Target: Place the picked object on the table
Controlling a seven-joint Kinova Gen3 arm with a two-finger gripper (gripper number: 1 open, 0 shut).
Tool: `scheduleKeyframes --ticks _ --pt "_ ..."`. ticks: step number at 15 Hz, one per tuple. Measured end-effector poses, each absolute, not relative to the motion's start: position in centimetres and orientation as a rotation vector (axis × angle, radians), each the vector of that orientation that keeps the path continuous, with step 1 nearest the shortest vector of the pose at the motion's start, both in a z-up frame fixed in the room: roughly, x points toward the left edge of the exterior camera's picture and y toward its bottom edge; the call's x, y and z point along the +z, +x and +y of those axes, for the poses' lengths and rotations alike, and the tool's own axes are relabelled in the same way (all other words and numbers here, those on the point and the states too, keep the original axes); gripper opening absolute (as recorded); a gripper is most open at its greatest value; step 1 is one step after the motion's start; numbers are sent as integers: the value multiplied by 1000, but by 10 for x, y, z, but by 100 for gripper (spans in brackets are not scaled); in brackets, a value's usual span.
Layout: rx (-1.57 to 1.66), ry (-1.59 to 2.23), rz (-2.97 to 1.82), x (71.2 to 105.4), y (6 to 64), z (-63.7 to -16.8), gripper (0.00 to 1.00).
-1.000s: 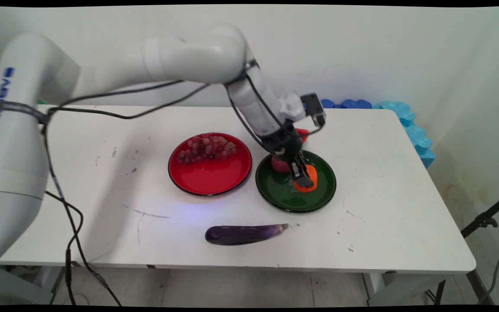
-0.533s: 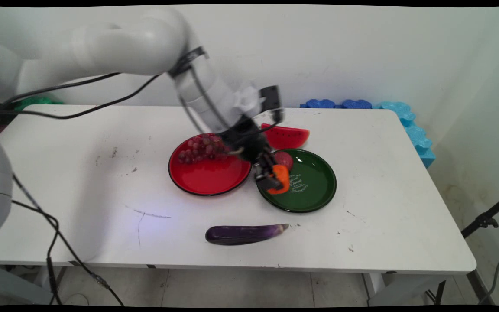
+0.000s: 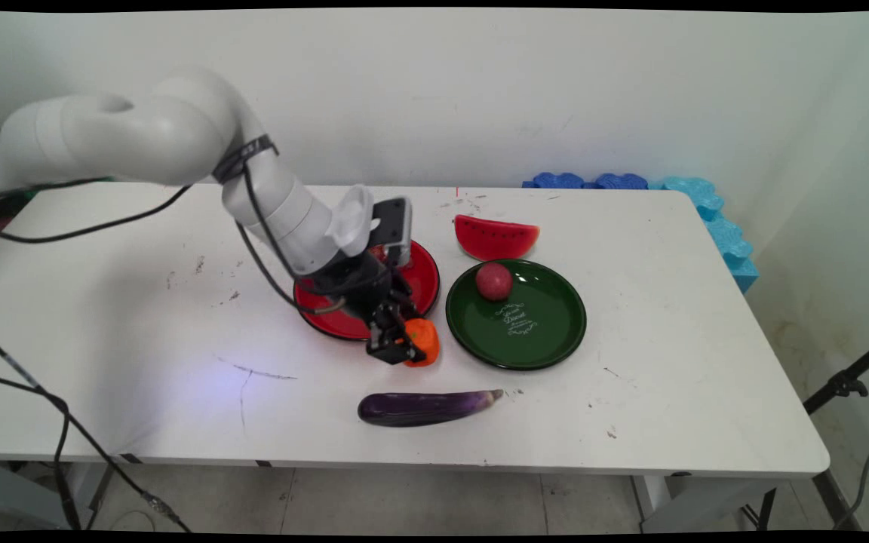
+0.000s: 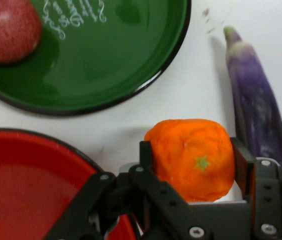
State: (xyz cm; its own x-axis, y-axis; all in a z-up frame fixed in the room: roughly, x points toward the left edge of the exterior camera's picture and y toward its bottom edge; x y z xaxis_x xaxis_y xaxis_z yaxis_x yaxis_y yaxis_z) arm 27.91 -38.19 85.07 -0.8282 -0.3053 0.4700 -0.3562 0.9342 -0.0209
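Seen from my remote station, the hand (image 3: 404,345) clenched an orange (image 4: 193,158) between its fingers, the red plate (image 4: 26,185) just beside it, the eggplant (image 4: 256,110) close opposite.

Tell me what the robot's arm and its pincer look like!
The arm is smooth, round and glossy white, made of thick tube-like pieces joined together. Thin black cables hang off it, fastened with a dark strap. A small black box sits near the wrist. The pincer is black, with two fingers on jointed metal links held by silver screws.
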Motion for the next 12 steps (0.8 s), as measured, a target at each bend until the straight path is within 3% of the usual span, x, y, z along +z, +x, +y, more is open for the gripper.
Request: scheduleKeyframes --ticks 10,11,12 --pt "180 459 -2562 807 288 -381 0" --pt "172 434 -2559 806 283 -376 100" --pt "171 428 -2551 805 284 -376 100"
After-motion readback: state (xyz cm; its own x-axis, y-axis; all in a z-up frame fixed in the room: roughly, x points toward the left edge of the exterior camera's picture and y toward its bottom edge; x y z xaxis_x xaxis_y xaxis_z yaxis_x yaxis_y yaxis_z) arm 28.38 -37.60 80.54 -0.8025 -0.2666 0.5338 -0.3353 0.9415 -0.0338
